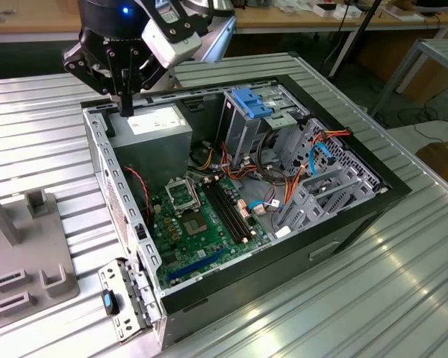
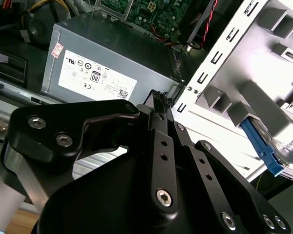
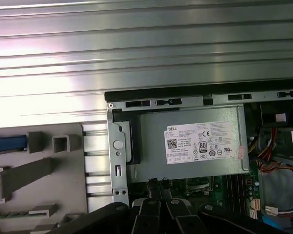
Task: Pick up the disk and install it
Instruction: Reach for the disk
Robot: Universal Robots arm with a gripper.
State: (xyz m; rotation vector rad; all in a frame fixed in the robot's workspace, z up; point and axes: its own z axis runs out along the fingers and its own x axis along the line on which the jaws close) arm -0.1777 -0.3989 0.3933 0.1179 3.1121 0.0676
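Observation:
The disk shows as a bright blue carrier edge [image 3: 7,143] with a bit of shiny metal beside it, sitting in a slot of the grey fixture [image 3: 49,170] that lies on the table beside the computer case. In the second wrist view the same blue edge [image 2: 261,144] pokes out of the fixture. My gripper [image 1: 125,107] hangs over the case's rear corner, just above the grey power supply [image 1: 158,127]. Its black fingers [image 2: 158,122] are pressed together with nothing between them. The gripper is well apart from the disk.
The open computer case [image 1: 358,216] lies on a ribbed metal table [image 1: 403,298]. Inside are a green motherboard [image 1: 201,224], loose cables and a blue-topped upright drive cage [image 1: 250,104]. The grey fixture [image 1: 30,253] sits at the exterior view's left.

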